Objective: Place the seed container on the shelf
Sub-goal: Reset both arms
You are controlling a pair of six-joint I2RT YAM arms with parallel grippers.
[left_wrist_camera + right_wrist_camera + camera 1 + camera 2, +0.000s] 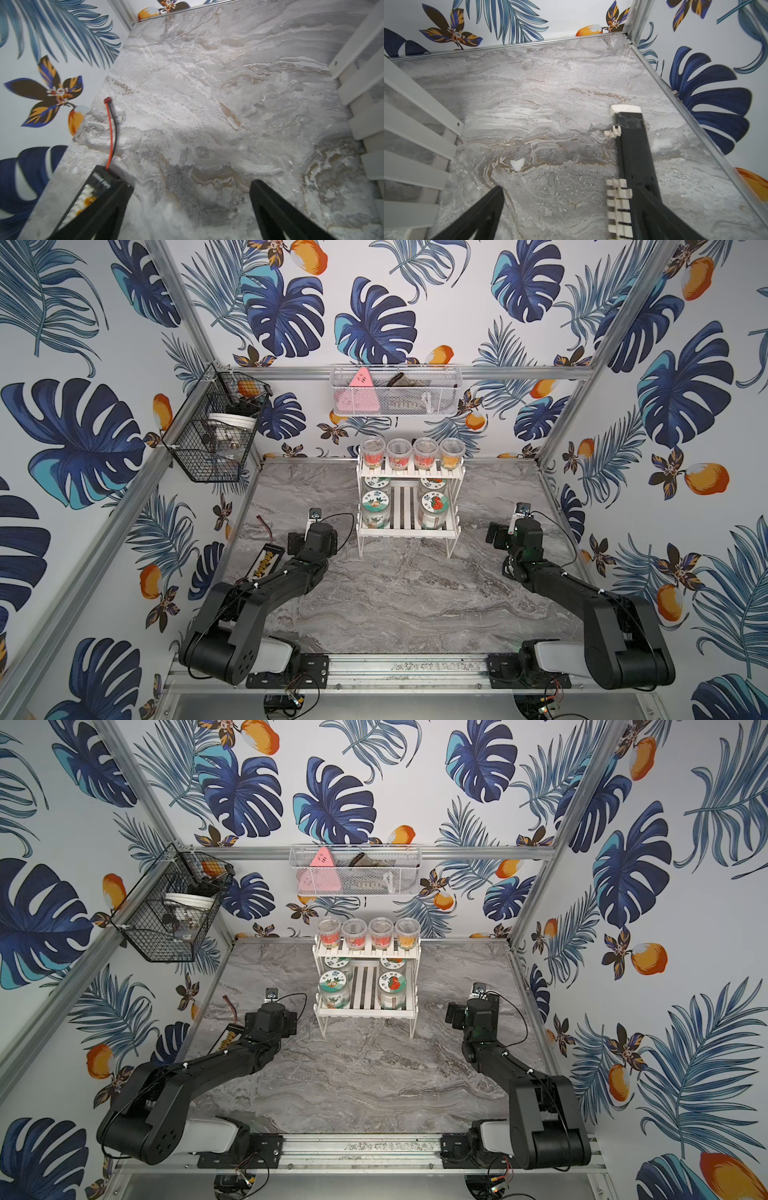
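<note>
Seed container: which one is meant cannot be told, but every container in view stands on the shelf (405, 506), at 12 o'clock on the table (395, 601) against the back wall. Four clear cups (399, 452) stand upright in a row on the upper tier. Four lidded jars (433, 510) stand on the lower tier, one pair at the left end and one at the right. The rear jar of each pair is partly hidden under the upper tier, and bare slats show between the pairs.

The left gripper (190, 182) hangs at 8 o'clock from the shelf, near it but apart, its fingers spread wide with only marble between them. A black box (89, 197) with a red-black lead (111, 133) lies by one finger; whether they touch cannot be told.

The right gripper (570, 187) hangs at 4 o'clock from the shelf, fingers likewise spread wide and holding nothing. A black bar (631, 145) with white clips lies on the table by one finger.

A white mesh basket (395, 393) hangs on the back wall at 12 o'clock, above the shelf. A black wire basket (208, 435) hangs at 10 o'clock in the left corner.
</note>
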